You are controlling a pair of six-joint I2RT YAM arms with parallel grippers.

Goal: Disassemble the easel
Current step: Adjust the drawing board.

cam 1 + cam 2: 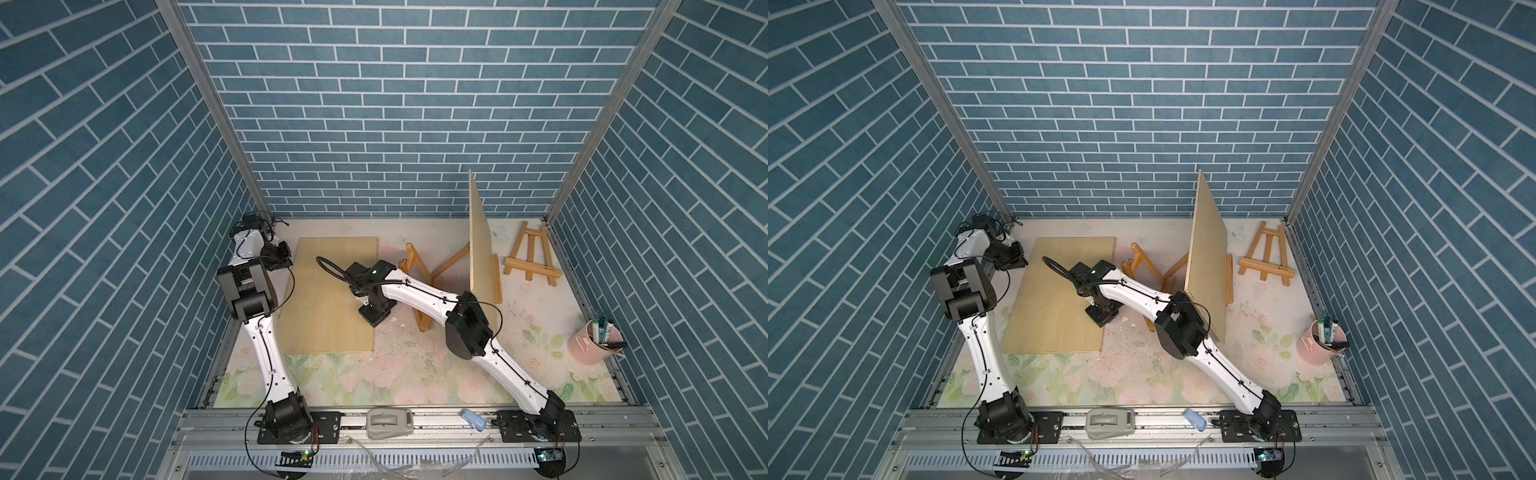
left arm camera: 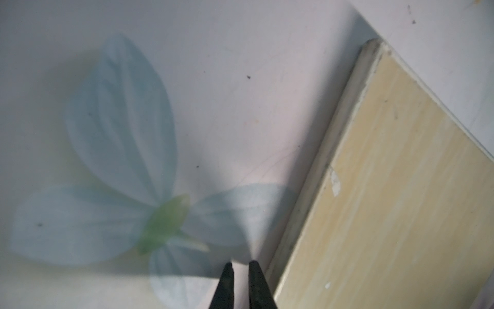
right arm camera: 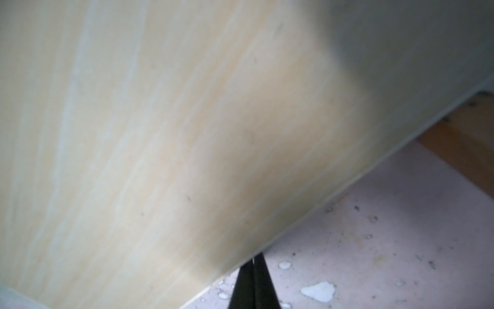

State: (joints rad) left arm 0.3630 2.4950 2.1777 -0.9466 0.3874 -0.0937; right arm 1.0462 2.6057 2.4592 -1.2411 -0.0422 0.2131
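- Right gripper (image 3: 253, 270) closest to lens: jaws pressed together, empty, tips at the edge of the flat board (image 3: 160, 133) lying on the floral table (image 1: 415, 374)
- Left gripper (image 2: 240, 270) all but closed, nothing between; hangs over bare table just beside that board's far corner
- Easel (image 1: 420, 266) stands mid-table, partly behind the right arm; upright board (image 1: 482, 241) seems to rest on its ledge, contact hidden
- Small easel (image 1: 533, 268) lies flat at back right, well apart
- Handling, my read: thin slats, light, stiff, weak at joints; panel light but tall, tippy. Take panel by a free side edge first, then a leg slat
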